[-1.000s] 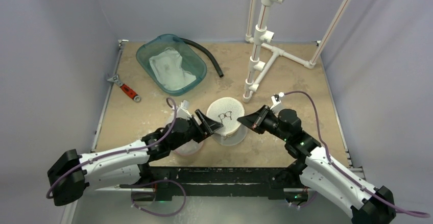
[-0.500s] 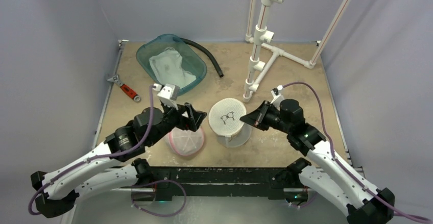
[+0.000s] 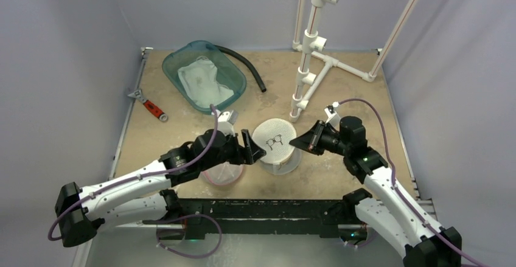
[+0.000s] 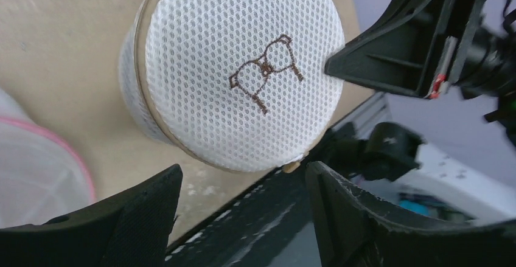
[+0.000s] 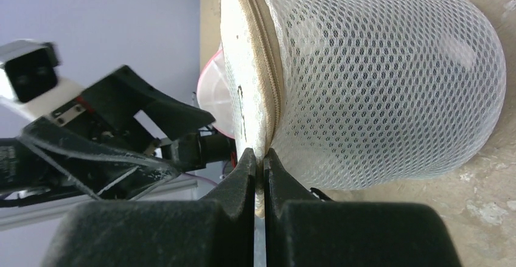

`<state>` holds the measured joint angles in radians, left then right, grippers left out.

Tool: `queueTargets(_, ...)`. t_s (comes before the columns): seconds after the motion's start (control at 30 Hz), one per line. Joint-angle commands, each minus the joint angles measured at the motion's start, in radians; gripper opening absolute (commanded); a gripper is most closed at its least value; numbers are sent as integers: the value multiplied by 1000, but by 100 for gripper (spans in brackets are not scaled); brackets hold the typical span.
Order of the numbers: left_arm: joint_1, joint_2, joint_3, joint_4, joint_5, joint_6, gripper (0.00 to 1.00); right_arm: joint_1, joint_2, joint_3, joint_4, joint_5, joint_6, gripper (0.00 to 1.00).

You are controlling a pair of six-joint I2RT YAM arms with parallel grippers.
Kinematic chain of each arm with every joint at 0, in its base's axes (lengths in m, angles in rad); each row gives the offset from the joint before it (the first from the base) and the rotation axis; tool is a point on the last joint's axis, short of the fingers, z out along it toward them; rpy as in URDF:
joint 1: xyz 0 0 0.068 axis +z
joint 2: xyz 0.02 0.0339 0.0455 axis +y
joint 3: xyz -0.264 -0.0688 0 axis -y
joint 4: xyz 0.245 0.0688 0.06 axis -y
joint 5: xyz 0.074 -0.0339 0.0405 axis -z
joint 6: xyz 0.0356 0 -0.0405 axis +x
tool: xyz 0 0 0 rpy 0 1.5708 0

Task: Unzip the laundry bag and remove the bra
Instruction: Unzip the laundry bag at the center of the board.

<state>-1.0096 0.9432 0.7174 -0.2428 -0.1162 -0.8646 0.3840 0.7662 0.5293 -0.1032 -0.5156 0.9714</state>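
One red-handled wrench (image 3: pixel 149 105) lies at the left edge of the tan worktop (image 3: pixel 353 97). Next to it, farther back, sits a teal plastic tub (image 3: pixel 176 60) with white cloth (image 3: pixel 204 79) inside. Nearer the front, a round white mesh pouch with a pink rim (image 3: pixel 224 174) lies partly under the left arm. The left end effector (image 4: pixel 243 171) is spread wide and holds nothing, its fingers just short of the bag.

The white mesh drum-shaped laundry bag (image 3: pixel 275 144) stands on the worktop between the two end effectors. Its wall is honeycomb netting. A small brown bra outline (image 4: pixel 264 72) is stitched on its flat round top, and a tan zip (image 5: pixel 275 78) runs around that top's rim. What is inside cannot be made out.

The right end effector (image 5: pixel 263 159) is pinched tight on the bag's zip edge. To the right, farther back, stands a white pipe frame (image 3: pixel 311 48).
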Motion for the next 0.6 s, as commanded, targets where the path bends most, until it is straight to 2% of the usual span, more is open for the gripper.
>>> queueTargets(0.0, -4, -87, -181, 285, 57, -444, 71, -3, -37, -28, 98, -47, 15, 0)
queueTargets(0.13, -4, -96, -320, 458, 98, -623, 62, -4, -51, -50, 138, -44, 29, 0)
queueTargets(0.43, -4, -3, -398, 734, 62, -671, 62, -3, -69, -98, 243, -58, 63, 0)
queueTargets(0.57, -4, 80, -392, 812, 82, -676, 55, -4, -56, -97, 251, -60, 65, 0)
